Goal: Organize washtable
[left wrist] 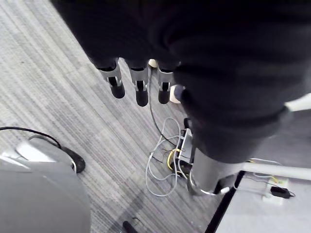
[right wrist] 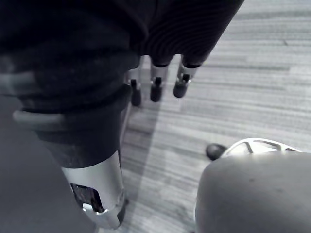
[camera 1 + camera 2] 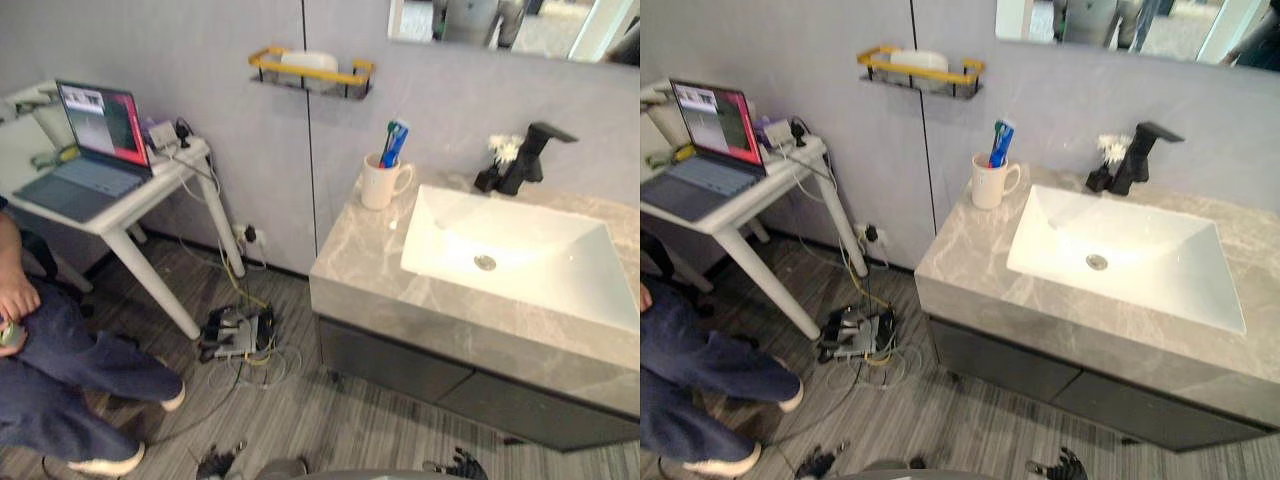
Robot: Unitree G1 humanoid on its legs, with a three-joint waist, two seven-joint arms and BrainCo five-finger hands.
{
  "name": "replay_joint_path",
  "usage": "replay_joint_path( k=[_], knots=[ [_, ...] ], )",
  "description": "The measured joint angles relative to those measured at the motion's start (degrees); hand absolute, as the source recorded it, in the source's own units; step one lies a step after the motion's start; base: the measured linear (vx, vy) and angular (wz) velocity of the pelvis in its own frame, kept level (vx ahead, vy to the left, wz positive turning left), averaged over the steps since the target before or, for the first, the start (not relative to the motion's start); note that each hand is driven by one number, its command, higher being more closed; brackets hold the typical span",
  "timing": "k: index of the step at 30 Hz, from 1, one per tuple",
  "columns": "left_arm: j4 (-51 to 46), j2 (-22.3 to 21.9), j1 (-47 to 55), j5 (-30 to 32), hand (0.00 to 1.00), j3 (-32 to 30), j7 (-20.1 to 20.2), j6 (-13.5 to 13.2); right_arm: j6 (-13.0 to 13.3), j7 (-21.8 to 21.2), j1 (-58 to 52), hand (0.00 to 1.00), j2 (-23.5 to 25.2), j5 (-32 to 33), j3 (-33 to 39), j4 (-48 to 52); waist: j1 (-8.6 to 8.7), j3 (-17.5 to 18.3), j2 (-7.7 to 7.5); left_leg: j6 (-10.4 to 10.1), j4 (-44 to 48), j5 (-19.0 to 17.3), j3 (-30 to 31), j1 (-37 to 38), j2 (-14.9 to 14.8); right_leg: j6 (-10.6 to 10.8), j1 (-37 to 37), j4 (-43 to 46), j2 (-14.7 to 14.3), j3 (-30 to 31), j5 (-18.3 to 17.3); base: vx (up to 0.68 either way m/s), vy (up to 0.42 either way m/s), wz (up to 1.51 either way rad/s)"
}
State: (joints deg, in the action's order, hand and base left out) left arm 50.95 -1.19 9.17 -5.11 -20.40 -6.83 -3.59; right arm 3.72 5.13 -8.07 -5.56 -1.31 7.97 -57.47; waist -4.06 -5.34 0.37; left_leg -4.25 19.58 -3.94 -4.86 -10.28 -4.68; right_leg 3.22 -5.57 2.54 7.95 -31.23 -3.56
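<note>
Along the right, a grey marble-patterned desk (image 3: 365, 265) with dark cabinet fronts beneath, and sunk into it a white rectangular basin (image 3: 445, 235), bare around the drain. To the left, a white side desk (image 3: 150, 195) carrying an open grey laptop (image 3: 85, 160). Beside that, a seated person in dark blue trousers (image 3: 70, 375). On the striped grey floor between the two desks, a tangle of cables around a power strip (image 3: 238, 335). High on the grey wall, a yellow-railed wire shelf (image 3: 310, 75) holding a white oblong item (image 3: 308, 60), possibly soap. Behind the basin, a matt black angular tap (image 3: 532, 150), and just beside it a small black holder with white flower-like tufts (image 3: 500, 150). At the desk's back left corner, a white ceramic mug (image 3: 378, 186), upright, with a blue-and-white toothpaste tube (image 3: 396, 138) and something red standing in it.

Left hand (image 1: 140, 85) low over the floor, well apart from the desk, fingers straight and hanging loose, holding nothing. Right hand (image 2: 156, 82) likewise low, relaxed and empty.

Judged as the likely end: nothing grasped, with the mug and its contents apparently the items sorted. Next, probably keeping both hands low and empty, away from the mug.

No readable writing: print on the tube and on the laptop screen too small to make out.
</note>
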Motion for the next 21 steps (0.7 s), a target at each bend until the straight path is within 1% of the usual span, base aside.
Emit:
replay_joint_path(
  k=[1,2,3,4,5,6,7,8,9,10,11,12,13,14,15,16,17,18,19,20,21],
  knots=[
    [0.09,-1.14,-0.04,0.02,0.00,0.25,-0.21,-0.07,0.00,0.42,0.25,0.00,-0.63,-0.04,0.07,0.35,0.00,-0.27,1.21,1.66,0.99,-2.09,-3.56,-0.64,-2.29,-0.33,0.73,0.26,-0.79,0.01,0.04,-0.24,0.074,-0.16],
    [0.10,-1.64,-0.11,0.05,0.00,0.06,-0.84,-0.07,-0.07,1.06,0.90,0.00,-0.83,-0.46,0.08,0.50,0.08,-0.39,2.02,3.79,4.64,-4.07,-6.90,-1.88,-4.49,-0.83,1.23,0.40,-0.90,0.22,0.40,-0.15,0.094,-0.21],
    [0.09,-1.57,-0.11,0.04,0.00,-0.02,-0.90,-0.13,-0.17,1.21,1.05,0.00,-0.68,-0.58,0.07,0.48,0.02,-0.41,1.94,4.11,7.92,-4.91,-7.77,-2.37,-5.73,-0.83,1.51,0.59,-0.59,0.72,0.55,-0.05,0.182,-0.36],
    [0.17,-1.35,-0.02,0.09,0.00,-0.28,-1.02,-0.39,-0.19,1.28,1.13,0.00,-0.26,-0.80,0.10,0.47,-0.04,-0.33,1.66,4.01,13.75,-6.18,-7.78,-2.34,-8.62,-0.42,2.01,1.29,0.37,2.18,0.88,-0.02,0.239,-0.53],
    [0.44,-1.32,0.48,0.09,0.00,-0.59,-1.16,-0.76,-0.16,1.27,1.46,0.00,0.02,-1.11,0.23,0.38,-0.03,-0.32,1.65,3.28,17.32,-6.64,-7.09,-1.44,-12.13,0.37,2.37,1.72,1.11,3.75,1.36,-0.01,0.276,-0.56],
    [0.66,-1.25,0.79,0.11,0.00,-0.57,-1.23,-0.85,-0.14,1.28,1.62,0.00,0.20,-1.14,0.41,0.36,0.16,-0.31,1.67,3.13,17.82,-6.54,-6.08,-0.59,-13.69,0.89,2.65,1.79,1.41,4.61,1.69,0.03,0.316,-0.61],
    [1.35,-1.06,0.83,0.16,0.00,-0.58,-1.37,-1.29,-0.09,1.27,1.73,0.00,0.44,-1.09,0.78,0.26,0.16,-0.27,1.71,2.82,15.96,-5.11,-4.19,1.60,-16.00,2.21,3.38,1.81,2.10,6.32,2.60,0.03,0.385,-0.59],
    [2.07,-0.85,0.69,0.23,0.00,-0.51,-1.61,-1.28,-0.10,1.24,2.28,0.00,0.25,-1.18,1.60,-0.40,0.19,0.32,2.10,-0.79,11.93,-5.59,-2.59,3.94,-14.17,3.36,4.89,1.28,2.41,7.95,4.00,0.03,0.366,-0.56],
    [2.34,-0.27,0.67,0.40,0.00,-0.44,-1.81,-1.27,-0.12,1.23,2.69,0.00,0.88,-1.06,2.00,-1.34,0.28,0.06,1.68,-0.69,11.07,-5.90,-3.11,4.07,-13.17,3.20,5.24,0.46,2.73,9.08,4.55,0.02,0.249,-0.38],
    [3.18,1.44,0.61,1.15,0.00,-0.51,-2.12,-1.16,-0.09,0.99,3.33,0.00,1.83,-0.98,2.38,-2.92,0.95,0.22,-0.14,-0.93,9.85,-6.02,-2.80,3.93,-11.77,3.44,6.21,-0.33,2.08,11.29,5.62,0.03,0.054,-0.18],
    [3.79,2.12,0.55,1.29,0.00,-0.60,-2.16,-1.02,-0.10,0.93,3.35,0.00,2.12,-0.99,2.44,-3.40,1.04,0.34,-0.93,-1.45,8.85,-6.24,-2.52,4.25,-11.25,2.99,5.91,-1.32,1.97,10.95,6.32,0.03,0.090,-0.15],
    [4.60,2.31,0.84,1.30,0.00,-0.62,-2.10,-0.40,-0.08,0.84,3.62,0.00,2.09,-0.96,2.96,-4.17,1.65,0.38,-0.85,-3.98,6.59,-7.80,-1.48,5.64,-10.75,3.08,5.75,-2.09,2.83,10.85,8.08,-0.01,0.181,-0.12],
    [4.75,2.22,0.83,1.32,0.00,-0.51,-2.07,-0.01,-0.09,0.84,3.63,0.00,2.10,-0.90,3.46,-4.17,2.02,0.62,-0.75,-6.37,3.63,-9.69,-1.77,7.25,-10.16,3.38,6.40,-1.69,3.44,10.56,8.27,-0.04,0.247,-0.09],
    [4.73,2.18,0.67,1.37,0.00,-0.40,-2.06,0.02,-0.10,0.81,3.63,0.00,2.11,-0.89,3.64,-4.11,2.21,0.87,-0.90,-6.38,2.82,-10.47,-2.10,7.32,-9.88,3.73,7.07,-1.26,3.98,10.45,8.55,-0.11,0.314,-0.01],
    [4.75,2.52,-0.34,1.55,0.00,0.26,-2.04,0.01,-0.10,0.82,3.62,0.00,2.29,-0.29,5.21,-3.77,2.44,0.86,-0.97,-5.54,2.98,-12.21,-3.32,6.72,-8.59,4.17,8.72,0.62,5.87,10.27,8.84,-0.12,0.248,0.04],
    [4.74,2.35,-0.76,1.78,0.00,0.56,-2.04,-0.04,-0.20,0.85,3.56,0.00,2.36,0.02,5.77,-3.53,2.55,0.79,-0.80,-4.63,3.81,-12.81,-3.43,6.31,-7.77,4.25,9.27,1.48,6.90,10.33,8.90,-0.14,0.262,0.01],
    [4.73,2.32,-1.14,1.93,0.00,1.72,-2.06,-0.09,-0.32,0.87,3.32,0.00,2.37,0.50,5.81,-2.62,2.75,0.68,-0.53,-3.64,5.55,-13.69,-3.80,5.67,-6.78,4.35,9.96,2.86,8.30,10.59,8.96,-0.15,0.237,-0.12],
    [4.72,2.36,-1.45,2.66,0.00,3.93,-2.04,-0.16,-0.36,0.88,2.94,0.00,1.99,0.83,5.82,-1.39,3.11,0.39,-0.14,-2.34,8.21,-15.68,-5.13,4.69,-6.12,4.36,11.34,5.27,9.92,11.13,9.05,-0.28,0.344,-0.37],
    [4.73,2.67,-1.79,3.66,0.00,5.62,-2.03,-0.34,-0.34,0.91,3.00,0.00,2.06,0.84,5.81,-0.52,2.96,0.21,0.52,-1.08,10.97,-17.21,-7.09,3.92,-5.90,3.38,13.09,7.42,11.02,11.05,9.79,-0.33,0.331,-0.52],
    [4.78,2.87,-2.00,3.72,0.00,6.47,-2.04,-0.40,-0.31,0.85,3.02,0.00,2.09,0.80,5.58,-0.16,2.96,0.18,0.82,-0.35,11.69,-17.66,-8.17,3.57,-5.87,2.57,13.91,7.58,11.20,10.81,11.24,-0.31,0.253,-0.76],
    [4.90,2.90,-1.99,3.86,0.00,7.20,-2.04,-0.45,-0.20,0.84,3.17,0.00,2.25,0.86,5.47,-0.03,2.96,0.03,0.78,0.62,11.68,-17.81,-10.19,3.33,-5.90,1.07,15.19,6.45,10.97,10.52,14.73,-0.26,0.163,-1.02]
  ],
)
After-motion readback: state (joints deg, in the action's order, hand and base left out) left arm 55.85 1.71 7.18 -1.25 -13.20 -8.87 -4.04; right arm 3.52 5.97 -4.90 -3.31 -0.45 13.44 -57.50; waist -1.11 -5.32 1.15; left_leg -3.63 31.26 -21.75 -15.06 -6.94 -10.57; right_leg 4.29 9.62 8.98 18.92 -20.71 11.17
